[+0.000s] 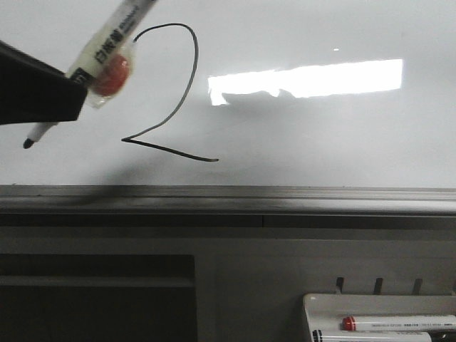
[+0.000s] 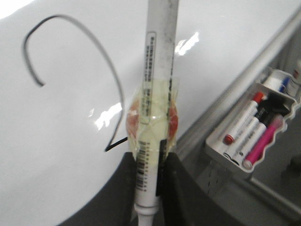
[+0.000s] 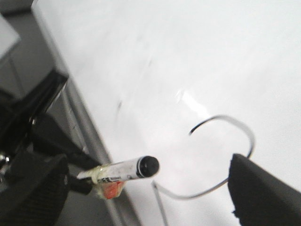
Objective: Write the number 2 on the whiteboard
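The whiteboard (image 1: 299,142) is filling the upper part of the front view, glossy and white, mirroring a bright rectangular light, and it is ending below at a grey metal rail (image 1: 285,201) that is running the full width. The number 2 (image 1: 174,92) is sitting left of centre on it, a thin black line with a rounded top loop and a slanting base stroke that is stopping well above the rail; bare board is lying open to its right. The left pincer (image 2: 148,188) is clenching a marker (image 1: 100,60), a slim white barrel wrapped in yellowish tape with a red-orange lump under it, tilted, its black tip (image 1: 28,143) pointing down-left beside the figure. Whether the tip is touching the board I cannot tell. The right pincer (image 3: 141,197) is showing dark fingers (image 3: 263,193) spread apart, grasping nothing. A white tray (image 1: 385,317) of markers is hanging low on the right.
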Available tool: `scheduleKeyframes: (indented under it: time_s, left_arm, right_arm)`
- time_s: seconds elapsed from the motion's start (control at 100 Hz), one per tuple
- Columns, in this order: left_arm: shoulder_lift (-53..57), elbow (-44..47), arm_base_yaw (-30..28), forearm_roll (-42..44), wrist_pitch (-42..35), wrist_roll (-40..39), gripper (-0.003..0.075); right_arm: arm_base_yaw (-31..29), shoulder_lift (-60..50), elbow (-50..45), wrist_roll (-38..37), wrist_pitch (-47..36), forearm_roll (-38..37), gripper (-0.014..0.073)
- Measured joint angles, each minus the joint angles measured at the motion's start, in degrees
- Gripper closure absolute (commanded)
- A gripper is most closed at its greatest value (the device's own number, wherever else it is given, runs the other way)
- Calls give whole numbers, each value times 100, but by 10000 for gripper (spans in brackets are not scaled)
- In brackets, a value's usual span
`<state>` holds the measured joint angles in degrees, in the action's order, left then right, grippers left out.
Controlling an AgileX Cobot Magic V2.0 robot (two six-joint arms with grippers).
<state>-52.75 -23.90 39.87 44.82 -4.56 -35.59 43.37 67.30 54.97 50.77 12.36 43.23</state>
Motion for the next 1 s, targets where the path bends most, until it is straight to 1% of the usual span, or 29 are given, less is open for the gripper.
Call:
scheduleKeyframes:
  time_s: [0.06,0.13,0.22,0.29,0.39,0.65,0.94,1.0]
  left_arm:
    - [-13,0,-303,-673,2,0,741]
    - [-83,0,-675,-1386,2,0,741]
    - [-261,0,-1118,-2152,-80,0,741]
    - [-443,0,-1380,-2459,-161,-4,741]
    - [-746,0,-1574,-2613,-216,-4,741]
    - [-1261,-11,-1598,-2720,-831,-4,741]
    - [-1307,-11,-1598,-2728,-873,-4,739]
    - [-1307,-11,-1598,-2728,-882,-4,714]
  right_arm:
    - [0,-200,20,0,-426,75,21]
    - [-11,-385,36,0,-709,149,35]
    - [-21,-512,59,0,-782,176,40]
    - [-25,-523,59,0,-767,185,40]
    - [-25,-523,59,0,-657,209,40]
    - [-25,-523,59,0,-520,220,40]
    - [-25,-523,59,0,-466,220,40]
    - [-25,-523,59,0,-466,220,40]
